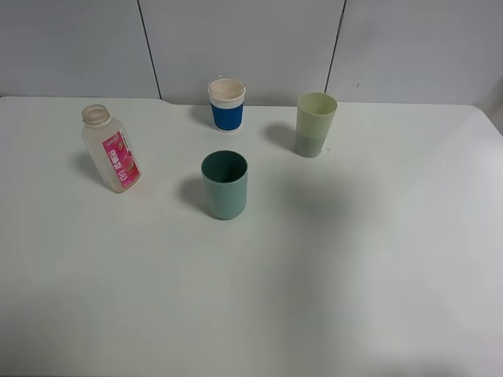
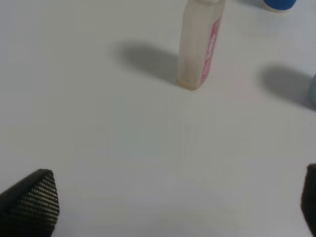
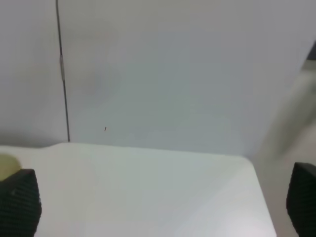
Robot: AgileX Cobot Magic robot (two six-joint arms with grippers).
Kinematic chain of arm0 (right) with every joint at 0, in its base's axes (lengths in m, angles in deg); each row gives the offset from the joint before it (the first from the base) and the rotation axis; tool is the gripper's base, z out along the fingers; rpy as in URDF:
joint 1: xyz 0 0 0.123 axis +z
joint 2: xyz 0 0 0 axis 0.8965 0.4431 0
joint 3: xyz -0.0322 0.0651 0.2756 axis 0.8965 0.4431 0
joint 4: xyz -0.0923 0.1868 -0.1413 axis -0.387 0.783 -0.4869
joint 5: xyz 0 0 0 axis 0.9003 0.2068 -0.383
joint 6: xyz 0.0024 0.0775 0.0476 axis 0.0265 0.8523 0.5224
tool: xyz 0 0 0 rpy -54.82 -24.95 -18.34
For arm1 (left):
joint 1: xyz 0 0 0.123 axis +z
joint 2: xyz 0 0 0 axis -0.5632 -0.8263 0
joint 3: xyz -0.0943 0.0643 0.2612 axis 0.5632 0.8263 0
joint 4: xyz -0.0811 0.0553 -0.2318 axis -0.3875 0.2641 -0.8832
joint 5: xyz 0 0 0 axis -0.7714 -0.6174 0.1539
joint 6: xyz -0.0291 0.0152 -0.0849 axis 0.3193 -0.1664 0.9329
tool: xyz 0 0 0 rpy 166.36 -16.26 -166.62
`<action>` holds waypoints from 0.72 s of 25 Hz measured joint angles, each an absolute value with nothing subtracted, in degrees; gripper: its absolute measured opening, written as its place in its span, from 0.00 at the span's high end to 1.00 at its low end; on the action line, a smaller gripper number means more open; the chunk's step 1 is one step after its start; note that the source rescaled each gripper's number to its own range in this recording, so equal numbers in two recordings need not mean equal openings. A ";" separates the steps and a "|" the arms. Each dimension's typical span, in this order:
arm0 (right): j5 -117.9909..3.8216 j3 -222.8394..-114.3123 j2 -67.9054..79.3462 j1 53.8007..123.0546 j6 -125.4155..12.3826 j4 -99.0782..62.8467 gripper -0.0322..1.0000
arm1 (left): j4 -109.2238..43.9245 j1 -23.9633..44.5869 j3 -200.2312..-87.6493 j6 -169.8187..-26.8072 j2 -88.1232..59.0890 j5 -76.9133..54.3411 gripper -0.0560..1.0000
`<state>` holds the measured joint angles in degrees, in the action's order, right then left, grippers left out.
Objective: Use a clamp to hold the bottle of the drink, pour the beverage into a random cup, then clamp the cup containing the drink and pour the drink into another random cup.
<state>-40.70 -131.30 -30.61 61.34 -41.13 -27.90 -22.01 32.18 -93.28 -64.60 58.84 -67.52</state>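
An uncapped clear bottle (image 1: 111, 149) with a pink label stands at the table's left; the left wrist view also shows the bottle (image 2: 197, 44). Three cups stand upright: a blue-banded white cup (image 1: 226, 104) at the back, a pale green cup (image 1: 316, 124) to its right, and a dark green cup (image 1: 224, 184) in the middle. Neither arm shows in the exterior high view. My left gripper (image 2: 170, 202) is open above bare table, short of the bottle. My right gripper (image 3: 162, 200) is open too, facing the wall with nothing between its fingers.
The white table (image 1: 354, 275) ends at a grey panelled wall (image 1: 251, 39) behind the cups. The right wrist view shows the table's far right corner (image 3: 247, 160). A pale blob at that view's edge may be the pale green cup (image 3: 6, 165).
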 joint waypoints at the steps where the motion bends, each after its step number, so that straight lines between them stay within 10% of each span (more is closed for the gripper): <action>1: -37.97 -131.30 -32.44 61.34 -41.07 -27.72 0.00 | -22.01 32.18 -93.28 -64.60 58.84 -67.52 0.00; 18: -5.98 -131.35 -63.23 61.34 -37.12 -27.89 0.00 | -22.01 32.18 -93.28 -64.60 58.84 -67.52 0.00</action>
<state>-5.98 -131.35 -63.23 61.34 -37.12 -27.89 -22.01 32.18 -93.28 -64.60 58.84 -67.52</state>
